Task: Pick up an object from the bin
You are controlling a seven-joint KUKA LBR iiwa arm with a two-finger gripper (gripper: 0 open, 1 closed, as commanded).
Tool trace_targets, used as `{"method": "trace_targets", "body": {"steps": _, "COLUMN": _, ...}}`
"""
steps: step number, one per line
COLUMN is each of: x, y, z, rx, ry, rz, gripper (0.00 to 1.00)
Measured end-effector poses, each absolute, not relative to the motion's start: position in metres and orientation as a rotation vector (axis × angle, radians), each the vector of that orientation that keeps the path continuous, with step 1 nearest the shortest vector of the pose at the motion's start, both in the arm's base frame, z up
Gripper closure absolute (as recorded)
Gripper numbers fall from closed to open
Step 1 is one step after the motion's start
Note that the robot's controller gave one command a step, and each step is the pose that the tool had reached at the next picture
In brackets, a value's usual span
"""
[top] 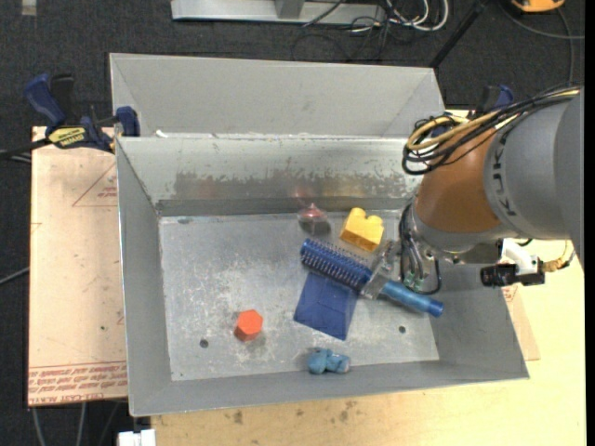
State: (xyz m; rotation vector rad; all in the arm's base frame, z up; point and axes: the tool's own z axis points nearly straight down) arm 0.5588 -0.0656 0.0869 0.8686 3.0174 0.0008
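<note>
1. The blue brush (337,266) lay right of centre in the bin (214,268), its handle running under the gripper (407,268).
2. Whether the gripper was open or closed could not be told.
3. Recommended: grip the handle only, clear of the yellow block (362,229) and the dark blue flat square (324,307).

Dark carpeted floor (74,26) carries a grey metal stand base (270,7) and loose cables (414,6).

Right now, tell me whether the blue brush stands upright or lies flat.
Lies flat: the blue brush stretches lengthwise along the bin floor, head beside the yellow block, handle by the end effector.
</note>
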Motion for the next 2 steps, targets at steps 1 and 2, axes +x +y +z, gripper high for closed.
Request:
{"method": "trace_targets", "body": {"steps": 1, "x": 0.559, "y": -0.065, "z": 0.09, "rx": 0.865, "ry": 3.02, "rz": -0.001, "gripper": 1.0}}
{"method": "trace_targets", "body": {"steps": 2, "x": 0.561, "y": -0.065, "z": 0.181, "rx": 0.858, "ry": 3.013, "rz": 0.003, "gripper": 1.0}}
